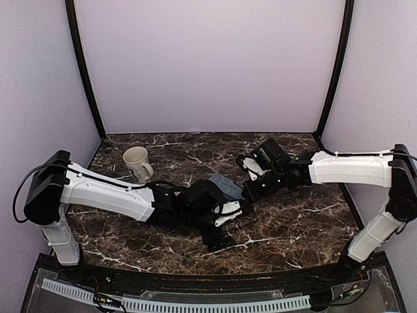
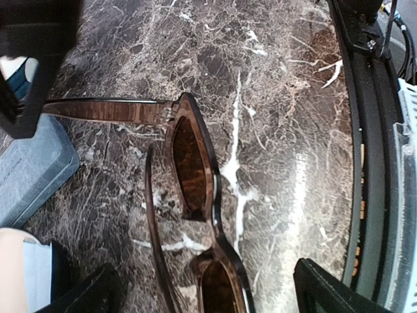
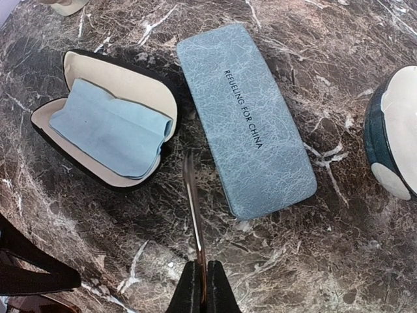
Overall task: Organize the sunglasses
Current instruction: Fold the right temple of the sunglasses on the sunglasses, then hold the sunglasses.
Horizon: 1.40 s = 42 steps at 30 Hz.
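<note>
While neither case holds glasses yet, marble table point(image 1: 296, 228): carries everything but the sunglasses, with both arms reaching in to its middle.
Left arm point(image 1: 104, 192): stretched low from the left toward the centre.
Right arm point(image 1: 345, 168): angled in from the right to meet it.
Blue-grey case point(image 3: 247, 117): lid shut, lying flat just beside the black one.
Black case point(image 3: 124, 78): hinged open, cream lining up, a blue cloth point(image 3: 111, 127) spread inside and no glasses in it.
Mug point(image 1: 137, 162): far left, well apart from the work.
Sunglasses point(image 2: 192, 163): one brown-lensed pair is held up above the marble near the blue-grey case. One temple arm sticks straight out, and the other seems folded along the frame. A second pair I cannot make out.
Left gripper point(image 2: 208, 287): fingers spread wide, hovering either side of the frame, touching nothing.
Right gripper point(image 3: 203, 270): pinched closed partway along the outstretched temple arm.
Progress: early, by my reading. One case stands ready, but this pair needs folding and laying inside, and the closed case needs opening for any other pair.
</note>
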Each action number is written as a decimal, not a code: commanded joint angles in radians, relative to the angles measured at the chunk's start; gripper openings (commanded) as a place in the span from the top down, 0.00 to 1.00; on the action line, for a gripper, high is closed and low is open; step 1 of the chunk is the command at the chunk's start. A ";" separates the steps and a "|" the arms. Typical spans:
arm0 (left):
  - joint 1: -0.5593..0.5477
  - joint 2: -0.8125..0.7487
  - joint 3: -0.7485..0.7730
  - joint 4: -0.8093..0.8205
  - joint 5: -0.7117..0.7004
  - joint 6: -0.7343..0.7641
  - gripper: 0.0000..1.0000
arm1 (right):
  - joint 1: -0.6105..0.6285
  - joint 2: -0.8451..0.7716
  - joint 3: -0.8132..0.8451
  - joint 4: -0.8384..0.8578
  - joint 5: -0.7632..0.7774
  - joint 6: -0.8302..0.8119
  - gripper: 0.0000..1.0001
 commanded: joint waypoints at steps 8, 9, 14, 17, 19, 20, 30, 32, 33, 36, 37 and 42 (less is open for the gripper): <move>0.091 -0.227 -0.183 0.189 0.217 -0.310 0.03 | 0.034 -0.093 -0.113 0.144 0.080 -0.014 1.00; 0.117 -0.234 -0.196 0.207 0.252 -0.358 0.06 | 0.043 -0.106 -0.124 0.159 0.104 -0.015 1.00; 0.189 -0.227 -0.204 0.208 0.349 -0.531 0.23 | 0.104 -0.148 -0.171 0.238 0.260 -0.025 1.00; 0.202 -0.195 -0.175 0.161 0.378 -0.591 0.31 | 0.128 -0.166 -0.207 0.301 0.311 -0.020 1.00; 0.206 -0.176 -0.167 0.156 0.405 -0.616 0.36 | 0.141 -0.181 -0.229 0.340 0.347 -0.008 1.00; 0.208 -0.172 -0.167 0.156 0.416 -0.621 0.37 | 0.147 -0.189 -0.239 0.357 0.369 -0.002 1.00; 0.208 -0.096 -0.138 0.147 0.480 -0.609 0.45 | 0.178 -0.243 -0.303 0.444 0.410 0.020 1.00; 0.208 -0.083 -0.131 0.148 0.491 -0.600 0.48 | 0.180 -0.249 -0.310 0.456 0.402 0.019 1.00; 0.208 -0.077 -0.127 0.149 0.498 -0.598 0.50 | 0.180 -0.250 -0.313 0.459 0.400 0.018 1.00; 0.209 -0.063 -0.122 0.151 0.511 -0.595 0.57 | 0.181 -0.251 -0.319 0.464 0.399 0.013 1.00; 0.211 -0.060 -0.122 0.152 0.515 -0.595 0.59 | 0.181 -0.252 -0.321 0.467 0.397 0.012 1.00; 0.216 -0.057 -0.127 0.161 0.528 -0.598 0.70 | 0.183 -0.266 -0.353 0.495 0.402 0.007 1.00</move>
